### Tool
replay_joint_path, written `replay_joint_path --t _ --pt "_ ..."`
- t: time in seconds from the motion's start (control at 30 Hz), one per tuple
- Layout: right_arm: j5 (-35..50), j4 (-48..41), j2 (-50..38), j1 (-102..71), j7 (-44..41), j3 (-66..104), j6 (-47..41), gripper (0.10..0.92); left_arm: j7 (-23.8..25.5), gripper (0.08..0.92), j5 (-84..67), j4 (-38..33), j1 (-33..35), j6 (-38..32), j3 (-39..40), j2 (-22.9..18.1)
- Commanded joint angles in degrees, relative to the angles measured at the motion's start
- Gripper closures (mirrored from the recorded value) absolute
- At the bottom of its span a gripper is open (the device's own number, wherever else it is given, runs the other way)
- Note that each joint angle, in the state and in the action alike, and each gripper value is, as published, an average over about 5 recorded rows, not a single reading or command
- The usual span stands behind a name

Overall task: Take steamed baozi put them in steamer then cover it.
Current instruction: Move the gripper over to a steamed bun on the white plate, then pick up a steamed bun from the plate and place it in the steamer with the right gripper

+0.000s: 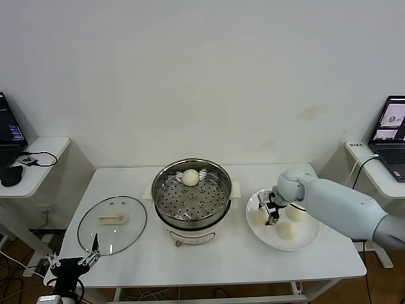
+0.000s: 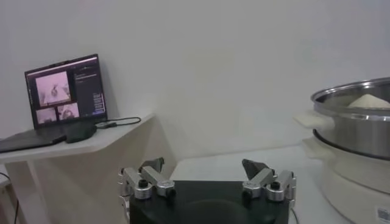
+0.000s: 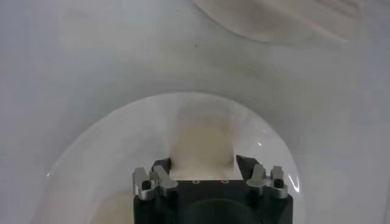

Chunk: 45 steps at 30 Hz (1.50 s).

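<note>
White table [image 1: 209, 263]: my right gripper [image 1: 272, 212] closes on bun [image 3: 201, 143] on plate [image 1: 307, 244]; one bun [image 1: 190, 177] sits in steamer [image 1: 192, 193]. Left gripper [image 1: 76, 259] parked, jaws wide.

The right end effector [image 3: 203, 165] sat low over the white plate [image 3: 91, 158], its two dark fingers [image 3: 246, 164] closing on the sides of one cream-white baozi [image 3: 202, 146], which lay in the gap between them. Past the plate lay pale tabletop [image 3: 91, 55], with another rounded pale edge [image 3: 274, 18] at the frame's border.
</note>
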Motion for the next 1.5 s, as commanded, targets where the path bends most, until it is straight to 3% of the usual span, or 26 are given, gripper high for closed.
replay_joint_path --t 0.03,0.23,0.4,0.8,1.0,1.23,1.5 --pt "-0.5 -1.1 0.7 -0.8 0.1 0.5 0.2 0.434 0.0 0.177 0.0 -0.1 0.1 0.0 -0.1 0.0" --pt "0.6 0.7 -0.3 1.9 -0.5 0.5 -0.2 0.484 0.0 0.177 0.0 -0.3 0.1 0.0 0.0 0.0" --pt "3.7 4.8 -2.9 7.6 -2.1 -0.5 -0.9 0.479 0.0 0.177 0.0 -0.8 0.2 0.1 0.1 0.1" --pt "18.6 12.1 -5.3 33.7 -3.8 -10.6 -3.3 0.457 0.1 0.177 -0.1 -1.2 -0.4 0.3 0.9 1.1" --pt "27.2 13.6 0.9 42.3 -1.2 -15.5 -6.3 0.457 -0.1 0.177 -0.4 -1.2 -0.8 0.4 0.8 2.0" --pt "36.7 13.5 12.5 39.9 4.2 -15.7 -12.2 0.457 -0.2 0.177 -0.6 -1.1 -1.0 0.3 0.5 2.0" --pt "36.9 6.6 24.2 31.7 7.0 -14.4 -16.3 0.457 -0.3 0.177 -0.5 -1.8 -0.6 0.4 -0.5 0.9"
